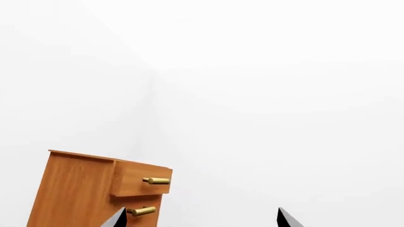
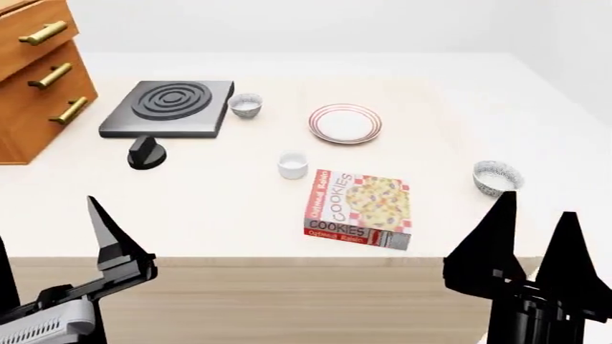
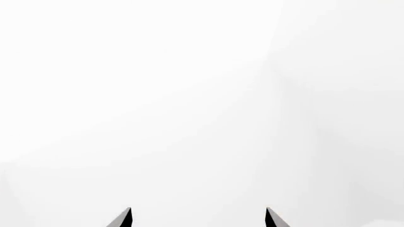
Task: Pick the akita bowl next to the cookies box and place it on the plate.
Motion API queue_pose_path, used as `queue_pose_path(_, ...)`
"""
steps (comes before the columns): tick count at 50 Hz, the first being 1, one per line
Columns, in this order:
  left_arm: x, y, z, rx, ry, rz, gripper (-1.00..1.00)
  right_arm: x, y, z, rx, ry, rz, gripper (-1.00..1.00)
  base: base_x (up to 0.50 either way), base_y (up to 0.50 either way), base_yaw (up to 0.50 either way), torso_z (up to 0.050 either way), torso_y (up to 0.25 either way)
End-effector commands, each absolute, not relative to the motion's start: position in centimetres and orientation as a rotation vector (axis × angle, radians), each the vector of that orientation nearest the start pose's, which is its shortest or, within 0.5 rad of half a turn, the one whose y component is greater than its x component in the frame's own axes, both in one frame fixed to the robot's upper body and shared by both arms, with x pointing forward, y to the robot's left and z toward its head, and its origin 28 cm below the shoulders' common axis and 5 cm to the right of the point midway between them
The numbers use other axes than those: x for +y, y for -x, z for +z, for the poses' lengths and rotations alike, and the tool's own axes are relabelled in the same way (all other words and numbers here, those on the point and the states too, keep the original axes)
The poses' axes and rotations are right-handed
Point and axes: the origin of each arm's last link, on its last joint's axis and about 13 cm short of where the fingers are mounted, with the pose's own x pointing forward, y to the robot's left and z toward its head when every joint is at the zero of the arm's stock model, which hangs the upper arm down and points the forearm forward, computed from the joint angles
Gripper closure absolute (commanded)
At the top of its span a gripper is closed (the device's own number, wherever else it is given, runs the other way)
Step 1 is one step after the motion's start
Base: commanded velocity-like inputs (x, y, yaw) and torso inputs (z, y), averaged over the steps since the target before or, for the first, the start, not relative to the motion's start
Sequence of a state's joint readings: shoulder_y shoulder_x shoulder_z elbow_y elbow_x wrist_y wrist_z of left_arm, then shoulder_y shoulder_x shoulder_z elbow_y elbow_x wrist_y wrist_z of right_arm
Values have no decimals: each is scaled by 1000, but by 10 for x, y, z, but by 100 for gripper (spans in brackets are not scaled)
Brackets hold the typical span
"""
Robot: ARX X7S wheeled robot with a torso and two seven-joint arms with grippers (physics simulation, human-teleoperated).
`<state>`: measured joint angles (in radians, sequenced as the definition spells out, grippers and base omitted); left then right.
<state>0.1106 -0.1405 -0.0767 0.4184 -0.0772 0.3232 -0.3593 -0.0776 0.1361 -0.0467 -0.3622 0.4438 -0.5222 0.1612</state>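
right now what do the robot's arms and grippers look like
Both grippers are matte black with two long, flat fingers tapering to sharp triangular points. In the head view, the left gripper sits on a black wrist block joined to a light grey ribbed segment. The right gripper mounts on a blocky black body. No cables or markings show. The wrist views show only black fingertips.

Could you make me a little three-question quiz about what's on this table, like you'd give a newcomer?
1. True or false: the akita bowl beside the cookies box already sits on the plate.
2. Which gripper is nearer that bowl: A left gripper, B right gripper?
3. What stands beside the black burner, towards the plate?

Key: 1 false, it rests on the table. 2 B. 3 a second speckled bowl.
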Motion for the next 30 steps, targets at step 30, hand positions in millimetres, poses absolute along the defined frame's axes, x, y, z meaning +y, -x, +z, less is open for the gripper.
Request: queue_pose_path(30, 243, -183, 104, -645, -1, 374, -100, -111, -187, 108, -699, -321, -60, -100, 25, -333, 0, 0, 0)
